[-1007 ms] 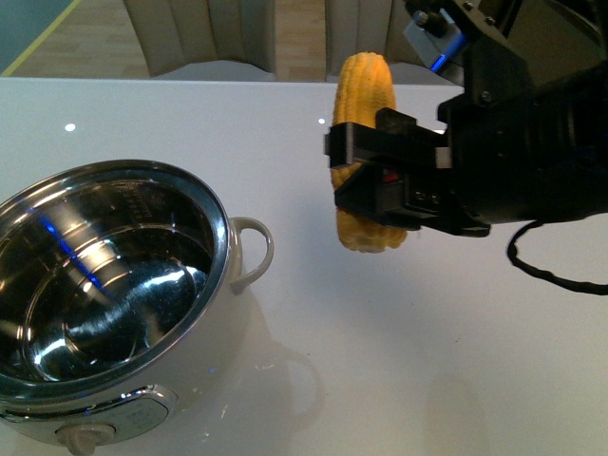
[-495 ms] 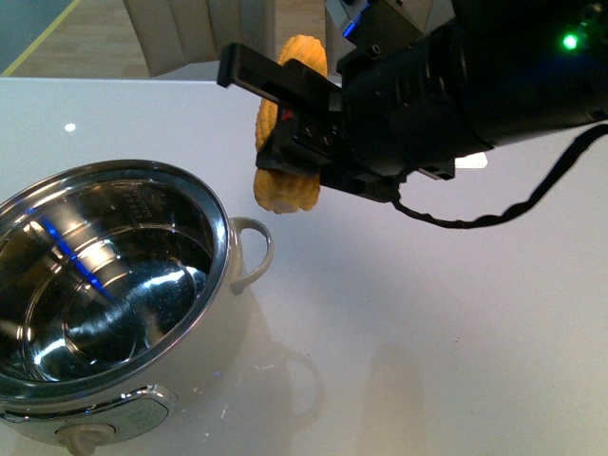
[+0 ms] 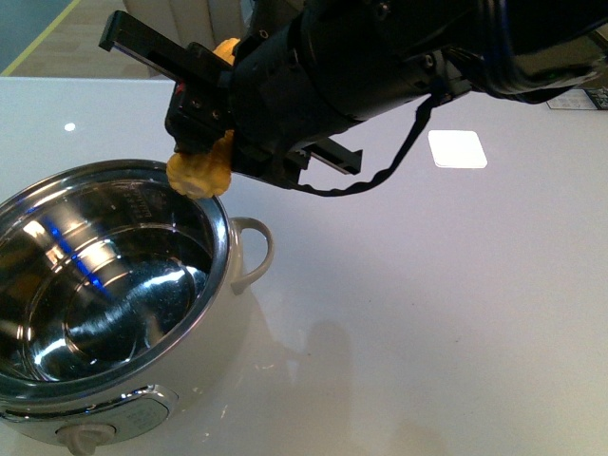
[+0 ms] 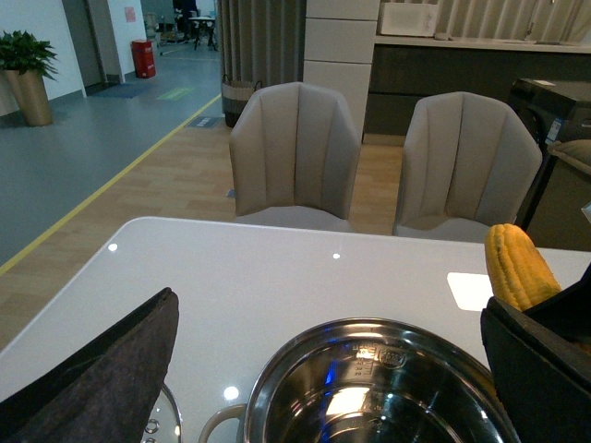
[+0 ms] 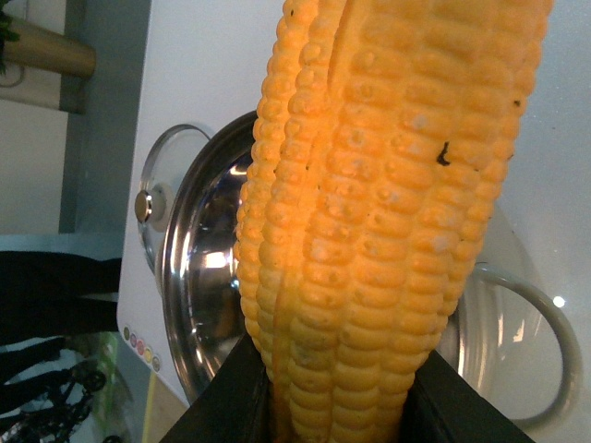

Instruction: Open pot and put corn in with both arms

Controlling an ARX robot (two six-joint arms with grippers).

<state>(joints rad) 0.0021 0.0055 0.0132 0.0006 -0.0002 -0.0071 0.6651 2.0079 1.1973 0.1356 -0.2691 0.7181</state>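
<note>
**Front view.** My right pincer [image 3: 204, 106] pinches the corn cob [image 3: 200, 171] across its middle. The cob stands roughly upright, with its lower end hanging above the far rim of the pot [image 3: 224, 249] and apart from it. The pot stands open on the white counter [image 3: 456, 313]. Its steel bowl is empty and its looped side handle [image 3: 256, 249] points toward the arm.

**Right wrist view.** Two black jaws press on opposite flanks of the corn cob [image 5: 388, 231]. Beyond it are the pot's rim [image 5: 189, 277] and a glass lid [image 5: 150, 205]. The lid lies on the counter just beside the pot, so I judge the opening step done.

**Left wrist view.** The tip of the corn cob [image 4: 517, 266] rises beside the pot [image 4: 277, 378], with two chairs [image 4: 294, 152] behind the counter. Both dark fingers of my left pincer [image 4: 138, 341] show, at the frame's edges, so I can tell it is spread wide.

**Handling, as I judge it.**
- The cob should be light and stiff, and firm enough to take a clamp without crushing.
- Its rounded kernel rows give flat jaws little purchase, so it may pivot or slide if swung fast.
- The mid-length hold keeps it balanced, and I would not shift toward either tapered end.
- The cob looks close to the bowl's width, so I would tilt it and lower one end first.
- I would let go low over the steel floor, because a drop from rim height could bounce it or nudge the pot
</note>
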